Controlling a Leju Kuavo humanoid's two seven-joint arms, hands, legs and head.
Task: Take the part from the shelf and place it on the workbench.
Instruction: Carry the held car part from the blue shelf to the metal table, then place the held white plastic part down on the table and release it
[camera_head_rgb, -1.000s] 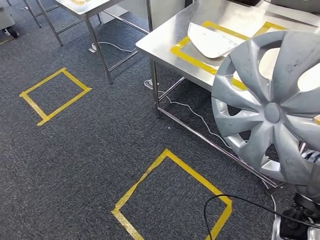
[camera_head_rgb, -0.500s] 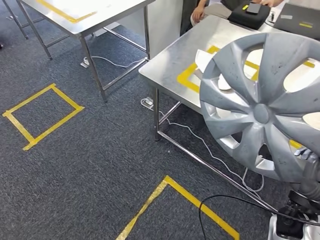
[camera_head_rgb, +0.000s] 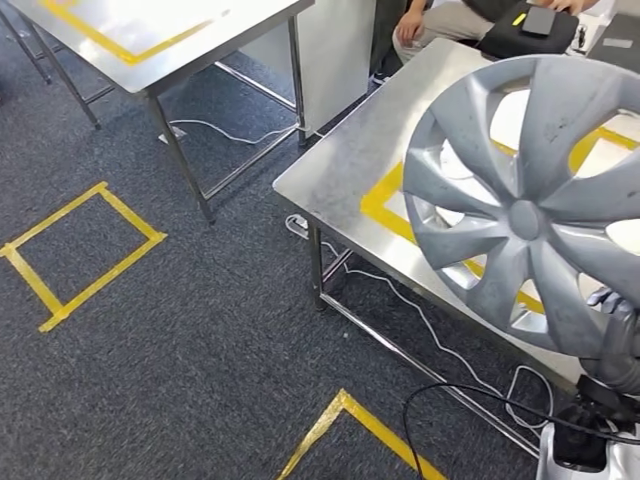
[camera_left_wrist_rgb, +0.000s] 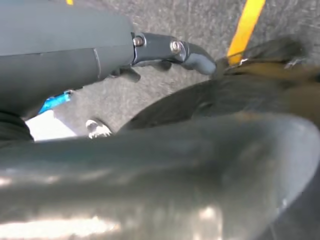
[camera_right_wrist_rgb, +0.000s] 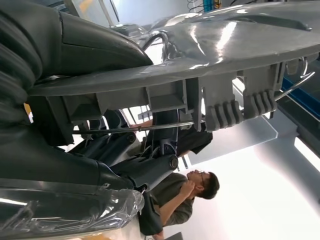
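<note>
Your right robot hand (camera_right_wrist_rgb: 75, 150) grips the rim of the grey wheel cover (camera_head_rgb: 528, 200), held upright above the near edge of the steel bench (camera_head_rgb: 355, 160), while your left robot hand (camera_left_wrist_rgb: 113, 50) holds nothing, fingers extended.

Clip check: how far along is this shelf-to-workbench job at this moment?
Done: the grey spoked plastic wheel cover is off the shelf and carried. In hand: the right hand grips its rim, holding it raised over the steel workbench with the yellow tape rectangle. The left hand hangs over the carpet, holding nothing. Left: lowering the cover onto the bench and releasing it.
</note>
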